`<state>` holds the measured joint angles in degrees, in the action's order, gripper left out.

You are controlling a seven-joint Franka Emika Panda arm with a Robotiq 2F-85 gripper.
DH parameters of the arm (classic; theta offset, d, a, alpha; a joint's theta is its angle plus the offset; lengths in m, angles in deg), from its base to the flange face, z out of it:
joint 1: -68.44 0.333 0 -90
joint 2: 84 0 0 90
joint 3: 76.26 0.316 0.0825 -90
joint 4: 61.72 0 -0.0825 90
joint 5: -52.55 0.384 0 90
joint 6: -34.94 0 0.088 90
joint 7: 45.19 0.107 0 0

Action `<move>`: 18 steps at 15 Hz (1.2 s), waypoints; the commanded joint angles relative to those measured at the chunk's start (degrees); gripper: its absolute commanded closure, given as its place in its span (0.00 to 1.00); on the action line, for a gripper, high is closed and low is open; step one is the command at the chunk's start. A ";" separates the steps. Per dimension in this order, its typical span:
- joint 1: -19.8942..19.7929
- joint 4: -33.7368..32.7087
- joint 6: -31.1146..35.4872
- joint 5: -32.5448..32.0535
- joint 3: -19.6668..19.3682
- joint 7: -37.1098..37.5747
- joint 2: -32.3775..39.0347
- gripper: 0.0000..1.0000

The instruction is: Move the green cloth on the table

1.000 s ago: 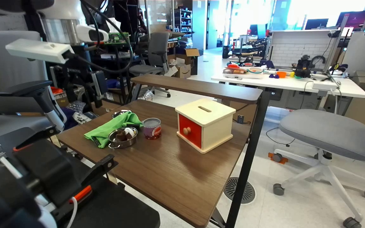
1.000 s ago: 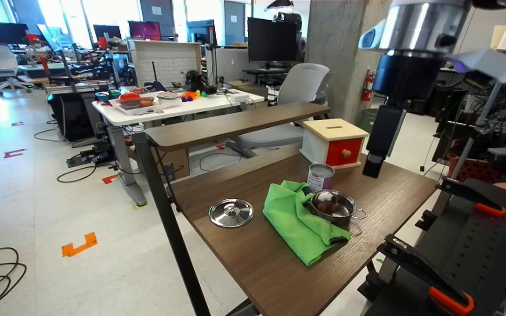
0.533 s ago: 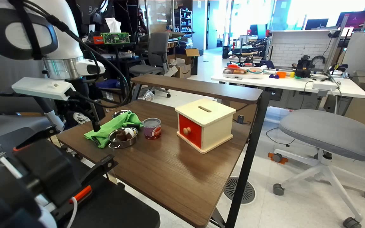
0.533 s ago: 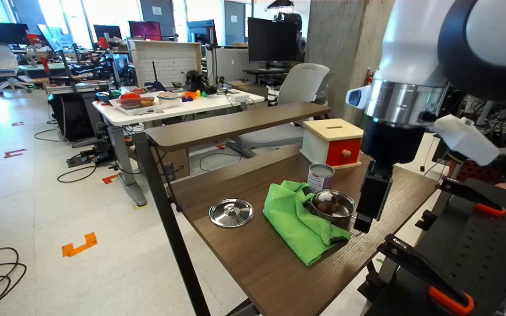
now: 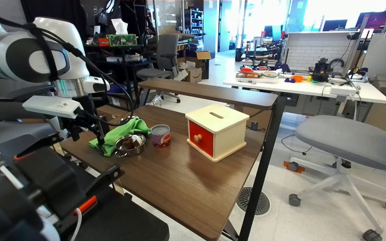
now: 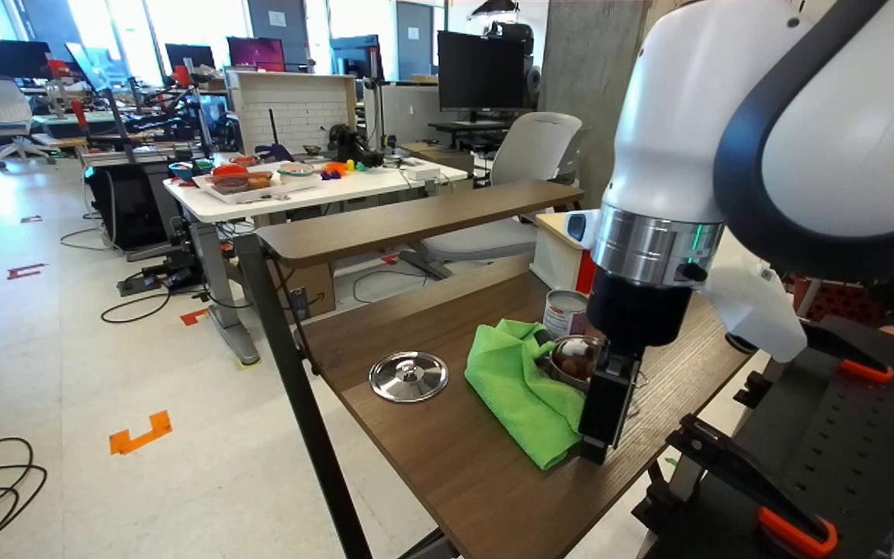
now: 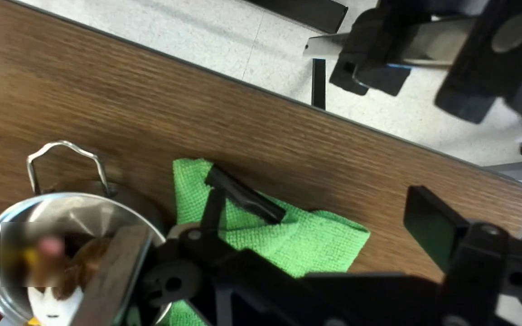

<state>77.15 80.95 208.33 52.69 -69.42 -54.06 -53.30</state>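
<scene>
The green cloth (image 5: pixel 116 134) lies crumpled on the brown table beside the metal pot. It also shows in an exterior view (image 6: pixel 521 396) and in the wrist view (image 7: pixel 306 244), with a black strip near its corner. My gripper (image 7: pixel 322 201) is open, fingers pointing down. One finger is over the cloth by the black strip; the other is past the cloth's corner, over bare wood. In an exterior view the gripper (image 6: pixel 596 449) is low at the cloth's corner near the table edge and hides it. Whether the fingers touch cloth or table I cannot tell.
The metal pot (image 6: pixel 567 365) holds brown and white pieces. A can (image 5: pixel 161 135) stands beside it. A wooden box with a red drawer (image 5: pixel 216 130) is farther off. A metal lid (image 6: pixel 408 376) lies beyond the cloth. A raised shelf (image 5: pixel 209 93) runs along the table's far side.
The arm has come down from above the table to the cloth's near corner, past the pot. The gripper is now low at the cloth's corner. The cloth, pot, can, lid and box have not moved.
</scene>
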 commanded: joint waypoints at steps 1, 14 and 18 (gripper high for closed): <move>-0.76 -0.27 -0.11 -1.70 0.42 1.29 0.20 0.00; 5.18 -2.70 4.58 -3.91 -4.30 2.78 2.74 0.00; 9.89 -4.15 5.91 -5.10 -7.48 4.66 6.36 0.00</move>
<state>83.35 78.70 211.74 49.70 -74.11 -52.06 -50.41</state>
